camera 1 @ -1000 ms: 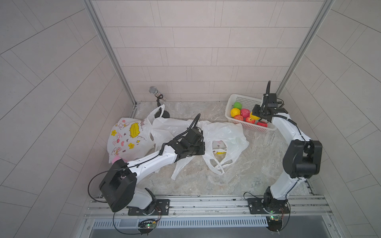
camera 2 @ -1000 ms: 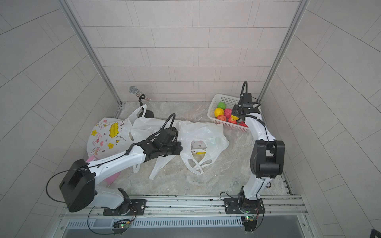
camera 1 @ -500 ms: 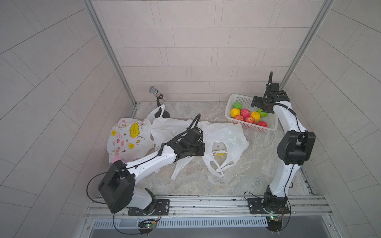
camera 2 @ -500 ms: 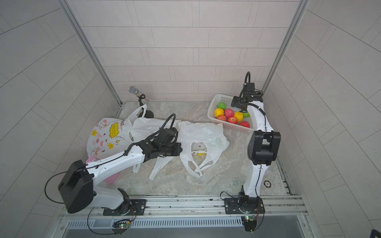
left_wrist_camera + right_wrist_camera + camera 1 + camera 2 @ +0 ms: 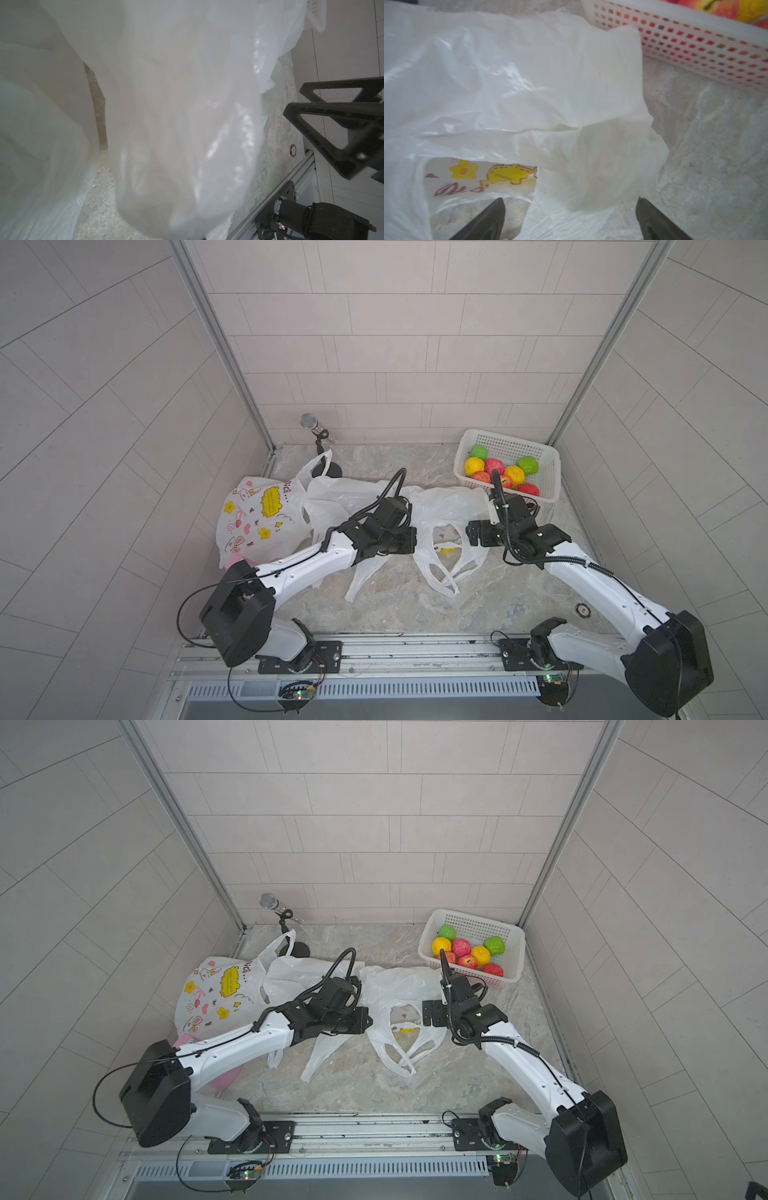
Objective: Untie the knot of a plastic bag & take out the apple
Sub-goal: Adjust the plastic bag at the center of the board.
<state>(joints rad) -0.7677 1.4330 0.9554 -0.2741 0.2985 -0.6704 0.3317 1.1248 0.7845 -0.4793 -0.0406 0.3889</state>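
**Bag position.** The plastic bag [image 5: 446, 506] lies flat on the worktop [image 5: 498, 597] between the two arms. Its long axis runs from the back wall toward the rail, with the closed end nearest the basket [image 5: 550, 477]. The handle loops [image 5: 442, 576] trail toward the rail. They cross at their front ends, and no knot shows in either top view.

**Left gripper.** The left gripper [image 5: 409, 540] sits at the bag's left edge with its jaws fully closed. The left wrist view shows film hanging directly in front of the camera, so the jaws appear to pinch that edge. The contact point itself is hidden.

**Right gripper.** The right gripper [image 5: 569, 199] has its jaws spread to full width and holds nothing. It is just beside the bag's right edge and points across the bag toward the left arm. In the right wrist view, a crumpled fold lies straight ahead between the jaws.

**Apple.** No apple is visible inside the bag; only a printed insert shows through the mouth. Several apples rest among the fruit in the basket.

**Governing relation.** The two arms flank the bag across its short axis. The right arm is the free one, and it is the nearer of the two to both the mouth and the basket.
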